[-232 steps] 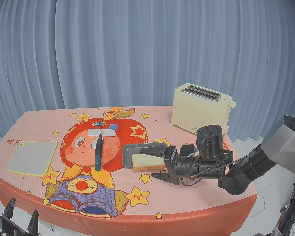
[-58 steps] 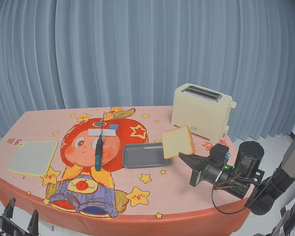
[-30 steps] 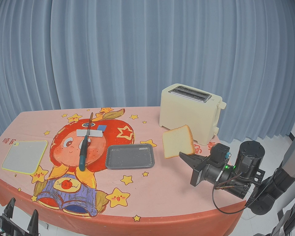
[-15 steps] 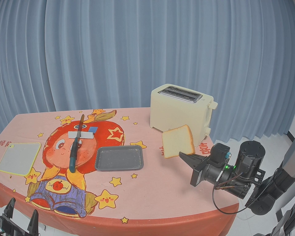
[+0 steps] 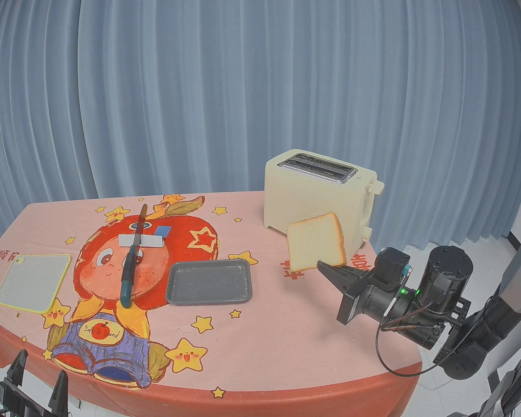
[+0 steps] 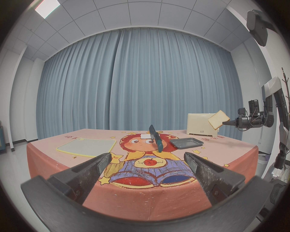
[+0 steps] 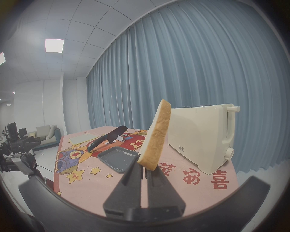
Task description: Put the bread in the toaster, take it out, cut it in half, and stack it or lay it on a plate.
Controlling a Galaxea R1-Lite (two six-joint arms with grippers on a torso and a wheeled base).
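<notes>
One bread slice (image 5: 316, 241) is sitting clamped by its lower corner in your right hand (image 5: 322, 265); be lifting it upright in front of the toaster (image 5: 293, 195).

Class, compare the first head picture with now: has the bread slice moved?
Yes. The bread, once lying on the tray, is now held up by the right gripper before the toaster.

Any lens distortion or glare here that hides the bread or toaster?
Head view: curtain folds bow, fisheye-style; bread and toaster evenly lit, no glare. Left wrist view: dark corners, bright ceiling panel. Right wrist view: same bowing, ceiling lights glow, bread in the right tool unobscured.
</notes>
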